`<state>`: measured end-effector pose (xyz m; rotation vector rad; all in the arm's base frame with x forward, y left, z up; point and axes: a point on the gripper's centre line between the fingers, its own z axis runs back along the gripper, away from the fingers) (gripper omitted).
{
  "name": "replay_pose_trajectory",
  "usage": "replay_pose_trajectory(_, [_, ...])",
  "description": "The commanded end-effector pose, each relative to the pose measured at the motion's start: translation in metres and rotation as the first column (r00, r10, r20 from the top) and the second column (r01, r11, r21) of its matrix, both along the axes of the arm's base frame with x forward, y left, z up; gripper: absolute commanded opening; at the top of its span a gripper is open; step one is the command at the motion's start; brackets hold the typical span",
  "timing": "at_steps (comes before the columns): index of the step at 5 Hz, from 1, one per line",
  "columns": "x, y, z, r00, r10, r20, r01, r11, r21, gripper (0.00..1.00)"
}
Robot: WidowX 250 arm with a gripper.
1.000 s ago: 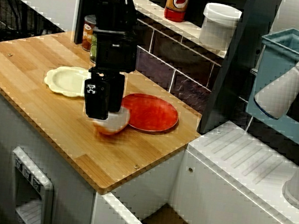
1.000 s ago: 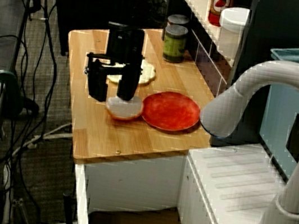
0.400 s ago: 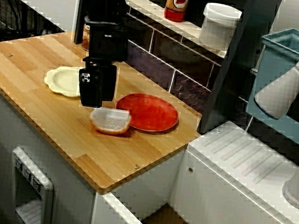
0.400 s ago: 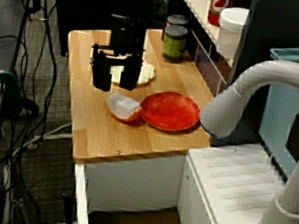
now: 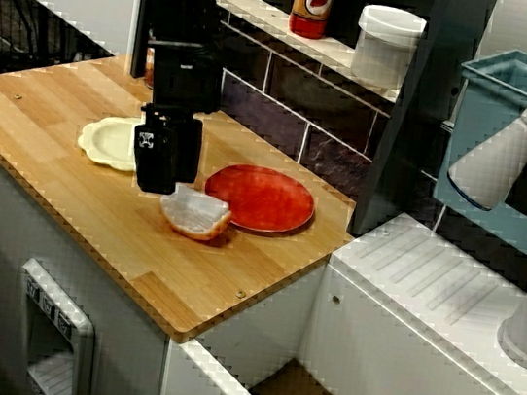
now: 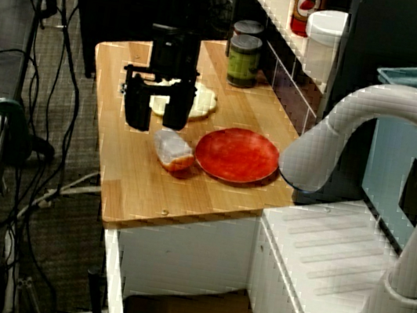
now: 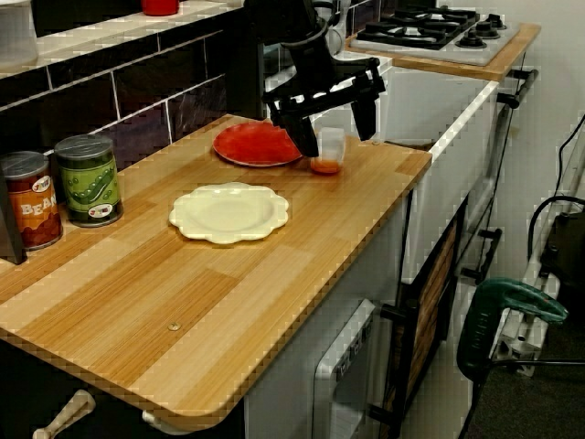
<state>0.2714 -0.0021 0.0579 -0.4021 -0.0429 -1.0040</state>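
Kitchen scene: a pale wooden worktop (image 5: 58,124) is backing onto dark glazed tiles (image 5: 297,99) and butting against a white sink unit (image 5: 427,289), whose grey tap (image 6: 356,124) is arching across the view past the tap. A gas hob (image 7: 430,27) is showing beyond the sink in the view toward the hob, and cables (image 6: 57,37) are trailing over the floor beside the worktop.

A red plate (image 5: 263,199) is sitting at the sink end of the wood. Just beside it, on the side away from the tiles, a small orange bowl (image 5: 195,215) with a white inside is lying tipped; whether it is touching the plate cannot be told. The black gripper (image 6: 154,122) is hanging in the air on that same side of the red plate, close above and beside the bowl, its two fingers spread wide and gripping nothing. A cream scalloped plate (image 7: 228,212) is resting farther from the red plate, past the gripper.

Farther still, against the tiles, a red can (image 7: 23,199) is showing the letters "BEAN" and a green can (image 7: 89,179) is showing pictured peas. On the ledge above the red plate, a red canister (image 5: 314,1), its label too small to read, is standing near a white lidded tub (image 5: 387,46). A white square mark is showing on the gripper in the view facing the tiles
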Motion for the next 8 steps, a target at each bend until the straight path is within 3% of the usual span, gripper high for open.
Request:
replay_pose_trajectory(1, [-0.007, -0.015, 0.014, 0.997, -0.052, 0.062, 0.051, 0.999, 0.019, 1.0])
replay_pose_trajectory(5, [-0.009, -0.022, 0.018, 0.997, -0.053, 0.062, 0.052, 0.999, 0.013, 1.0])
replay_pose_trajectory(6, [-0.008, -0.02, 0.008, 0.997, -0.04, 0.067, 0.038, 0.999, 0.033, 1.0])
replay_pose_trajectory(7, [-0.003, -0.015, -0.008, 0.999, -0.026, 0.037, 0.024, 0.998, 0.049, 1.0])
replay_pose_trajectory(8, [-0.003, -0.006, -0.015, 0.999, 0.0, 0.036, -0.002, 0.999, 0.049, 1.0])
